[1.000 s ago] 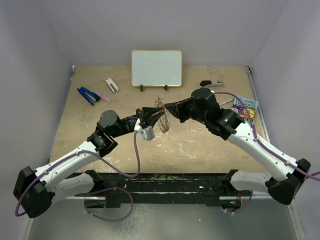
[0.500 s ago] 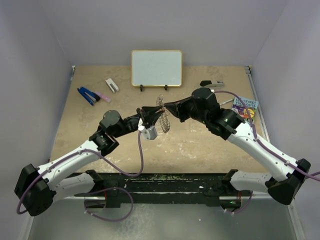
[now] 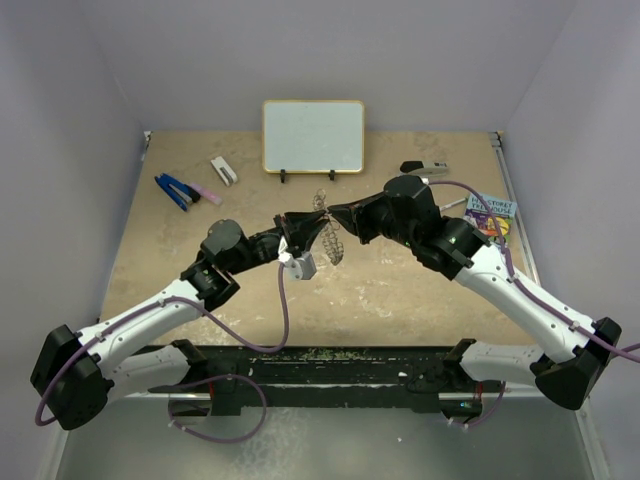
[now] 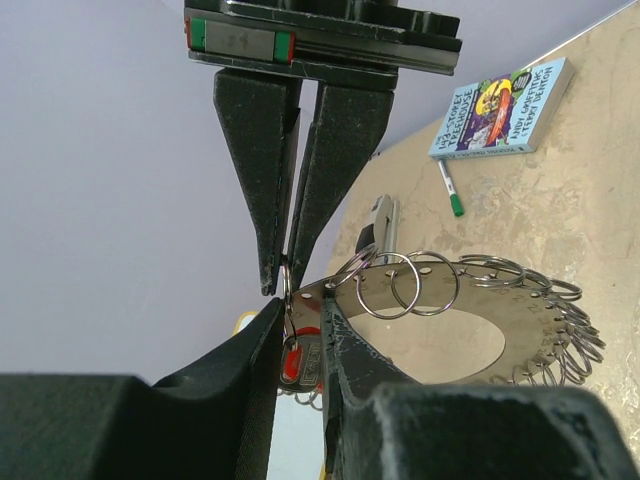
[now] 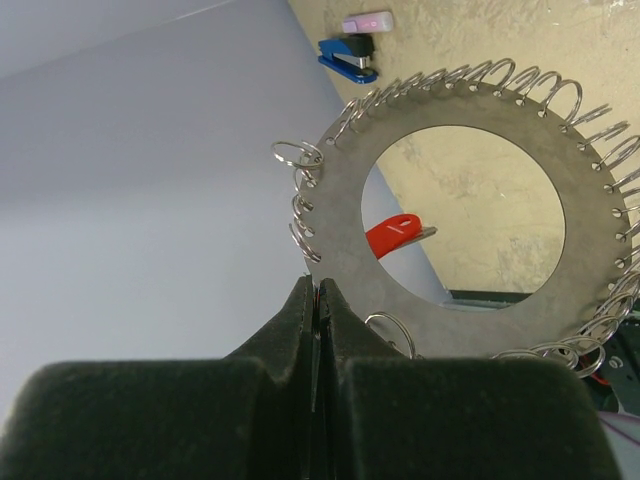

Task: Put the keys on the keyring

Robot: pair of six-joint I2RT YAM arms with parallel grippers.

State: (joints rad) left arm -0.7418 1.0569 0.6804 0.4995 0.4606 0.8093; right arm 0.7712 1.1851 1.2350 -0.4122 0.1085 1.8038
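Observation:
The keyring (image 3: 329, 238), a large flat grey ring fringed with small split rings, hangs in the air between both arms. My right gripper (image 5: 316, 287) is shut on a split ring at the keyring (image 5: 340, 200) rim. In the left wrist view those right fingers (image 4: 262, 180) come down from above onto that split ring. My left gripper (image 4: 300, 308) is still slightly open at the red-headed key (image 4: 300, 362), beside the keyring (image 4: 520, 345) edge. The split ring reaches down to the key's head. The key (image 5: 395, 234) shows through the keyring's hole in the right wrist view.
A whiteboard (image 3: 312, 136) stands at the back. A blue stapler (image 3: 176, 191), pink eraser (image 3: 208, 193) and white clip (image 3: 223, 171) lie back left. A book (image 3: 490, 215) and green-tipped pen (image 4: 450, 190) lie at the right, a black device (image 3: 424, 167) behind them.
My left arm has crept right and toward the right gripper. Its jaws have narrowed slightly. The right arm holds still.

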